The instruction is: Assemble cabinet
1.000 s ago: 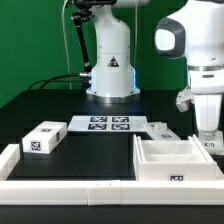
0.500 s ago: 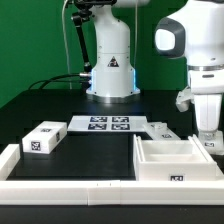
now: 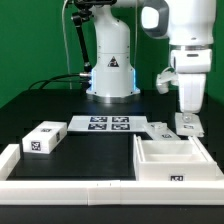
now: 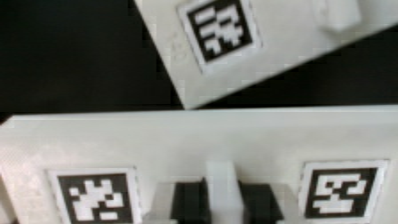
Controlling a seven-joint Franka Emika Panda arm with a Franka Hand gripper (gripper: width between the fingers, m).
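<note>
The cabinet (image 3: pixel 160 172), a large open white box with inner walls, stands at the front on the exterior view's right. My gripper (image 3: pixel 187 123) hangs just behind its back edge. In the wrist view my gripper (image 4: pixel 222 200) has its two dark fingers (image 4: pixel 187 200) close together on a raised white ridge of a flat white tagged part (image 4: pixel 107 150). A second white tagged part (image 4: pixel 222 40) lies on the dark table beyond it. A small white drawer block (image 3: pixel 42 138) sits far off on the exterior view's left.
The marker board (image 3: pixel 108 125) lies at the table's middle, before the robot base (image 3: pixel 110 70). Another small white tagged piece (image 3: pixel 160 128) lies beside it. A low white border rail (image 3: pixel 60 186) runs along the front edge.
The arm has swung toward the exterior view's left, from the far right edge to just behind the cabinet's back wall. The drawer block and cabinet have not moved.
</note>
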